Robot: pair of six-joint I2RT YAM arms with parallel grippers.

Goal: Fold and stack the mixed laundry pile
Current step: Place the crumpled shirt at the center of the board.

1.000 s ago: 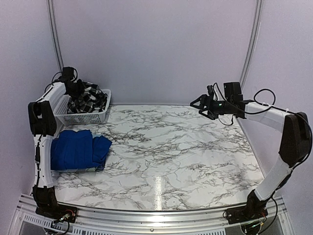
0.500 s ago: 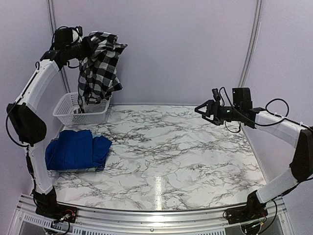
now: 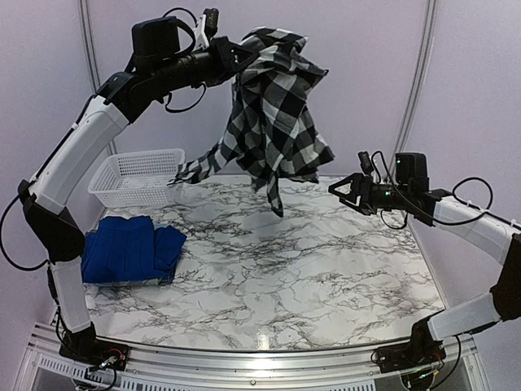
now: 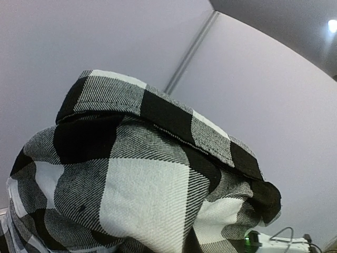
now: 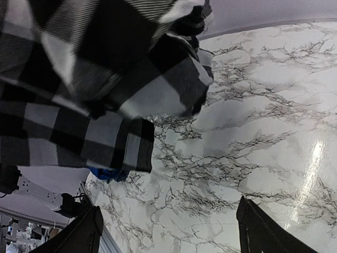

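Top view only: marble counter (image 3: 326, 269) far beneath the left end effector (image 3: 234, 62), and the flannel (image 3: 273, 122) dangling straight down from it. One sleeve trailing down and left toward the basket (image 3: 134, 175); cannot tell whether touching it. Well below and left of that end effector, a folded blue shirt (image 3: 130, 248) lying flat on the counter, just on the near side of the basket.

Left wrist view: none of that layout, only flannel filling the lower frame, bunched over the fingers and hiding them, with bare wall behind.

Right wrist view: flannel hanging ahead of and above the right end effector (image 3: 337, 189), counter underneath, and a scrap of blue shirt past the hem.

Black-and-white buffalo check, crumpled at the top, falling in loose folds, a narrow tail hanging lowest.

Left arm (image 3: 89, 138) raised high and stretched forward over the counter, its end effector clenched on the flannel's top bunch. Right arm (image 3: 472, 224) held lower, pointing left toward the hanging cloth, its end effector released, fingers spread wide, apart from the flannel.
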